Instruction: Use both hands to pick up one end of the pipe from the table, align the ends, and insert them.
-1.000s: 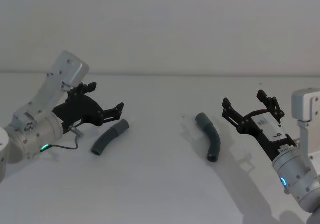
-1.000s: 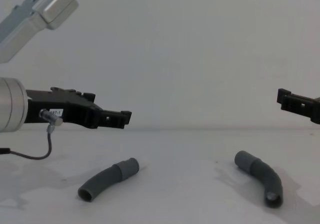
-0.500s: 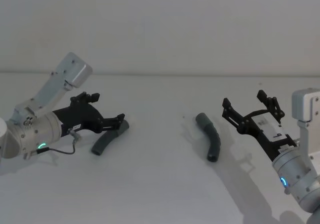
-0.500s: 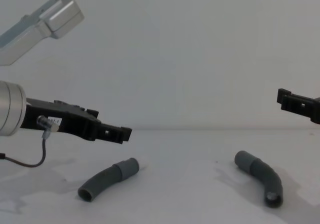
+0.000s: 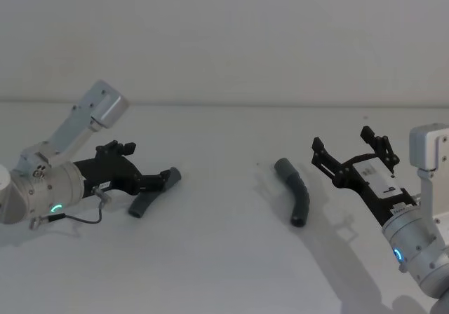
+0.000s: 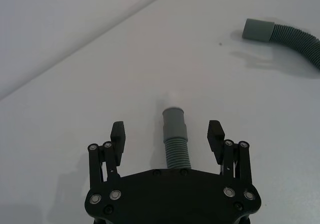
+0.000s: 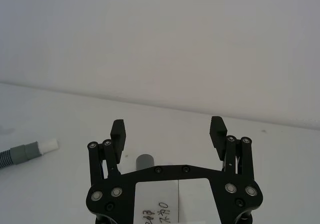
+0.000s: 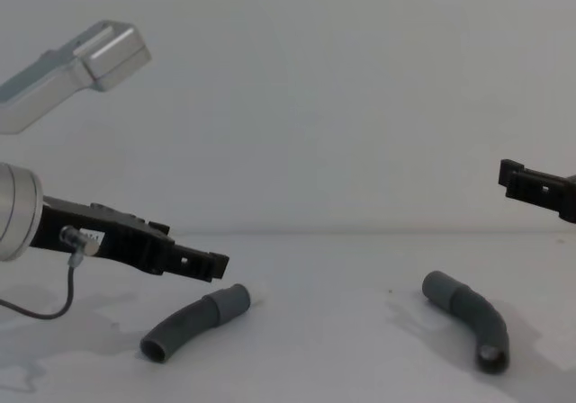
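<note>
Inspection finds the bench (image 5: 224, 275) carrying both pipe pieces, well apart. The left end effector (image 6: 166, 130) sits low over the left piece (image 8: 191, 324). It is released, with its jaws standing either side of the collar (image 6: 174, 123) and touching nothing. The right end effector (image 7: 167, 125) hovers, likewise released, raised above the bench near the right piece (image 5: 300, 198).

We judge the pieces light, the ribbed bends flexible, and the collars stiff and smooth, hence liable to slip. We recommend gripping the ribbing just behind each collar, leaving the white tip (image 7: 48, 145) and the plain sleeve (image 6: 258, 30) free to mate.
</note>
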